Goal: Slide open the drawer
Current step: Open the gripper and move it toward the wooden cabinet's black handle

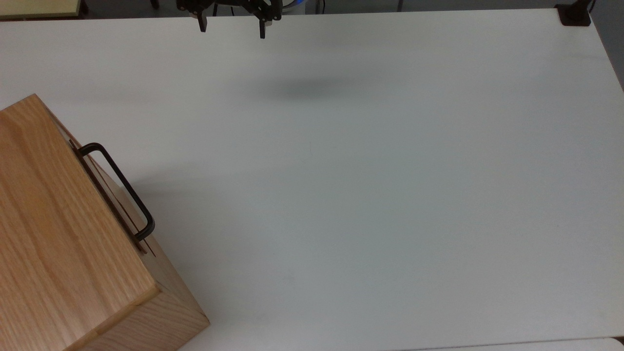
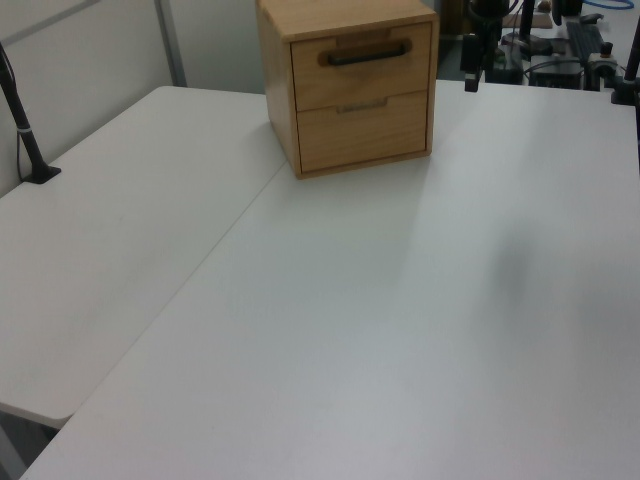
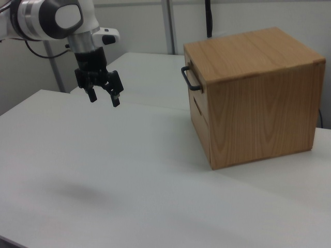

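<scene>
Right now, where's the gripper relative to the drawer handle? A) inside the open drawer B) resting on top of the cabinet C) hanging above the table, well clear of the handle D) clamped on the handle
C: the gripper hangs over bare table with open jaws, holding nothing, apart from the black handle on the closed top drawer.
</scene>
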Available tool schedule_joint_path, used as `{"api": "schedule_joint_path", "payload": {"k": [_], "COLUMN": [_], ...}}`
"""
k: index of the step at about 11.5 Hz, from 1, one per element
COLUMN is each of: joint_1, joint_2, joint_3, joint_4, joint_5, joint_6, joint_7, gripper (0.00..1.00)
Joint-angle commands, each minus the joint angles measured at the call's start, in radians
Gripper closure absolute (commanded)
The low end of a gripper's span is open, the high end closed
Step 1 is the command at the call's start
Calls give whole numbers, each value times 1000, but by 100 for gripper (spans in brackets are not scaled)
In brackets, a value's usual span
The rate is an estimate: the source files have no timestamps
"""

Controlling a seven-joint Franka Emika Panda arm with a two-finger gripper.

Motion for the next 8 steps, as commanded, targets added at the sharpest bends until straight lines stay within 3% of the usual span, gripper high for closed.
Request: {"api": "schedule_joint_path", "payload": {"k": [1,4,8], "joint_1": [2,-1,0], "joint_2": [8,12,90], "joint_3": [-4,-4,-6], "joint_4": [-10,-3,47], "joint_5": [22,22,11], "joint_6": [16,24,73], "joint_7": [9,9,-31], "gripper": [0,0,0]}}
